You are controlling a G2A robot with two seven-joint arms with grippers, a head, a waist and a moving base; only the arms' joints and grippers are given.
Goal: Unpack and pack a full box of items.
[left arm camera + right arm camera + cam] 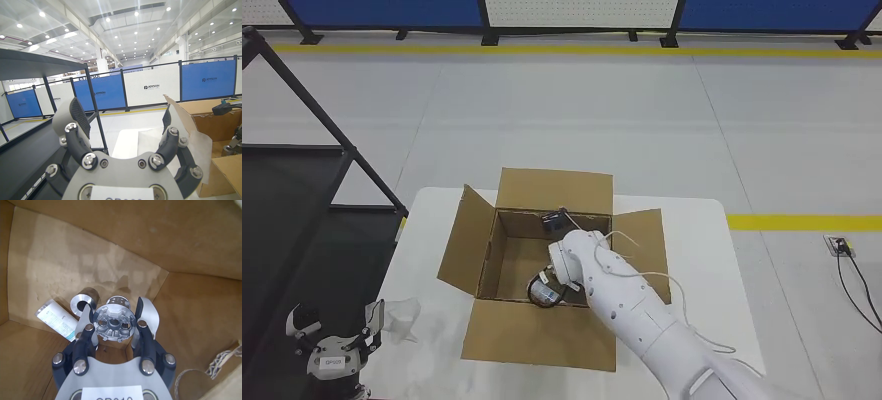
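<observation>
**Box nearly bare, one metal part being released**

The cardboard box (540, 345) stands open on the white worktop (694, 232), all four flaps folded outward. The right arm reaches down into it. The right end effector (115, 305) is opening around a slotted metal hub (114, 324), with a finger at each side of its near flange, low over the floor of the box near one corner.

Two more items lie on the box floor just beside the hub: a metal cylinder (84, 303) with a bored end, and a white labelled tube (56, 319) on its side, close to the cylinder. The rest of the box floor in sight is bare cardboard.

The left end effector (122, 107) is released, fingers spread wide and holding nothing. It is well apart from the box, off the near left corner of the worktop beside a dark rack (37, 62).

With so few items inside, the job looks either late in unpacking or early in repacking; these views cannot settle which. At least the cylinder and tube remain to be handled.
</observation>
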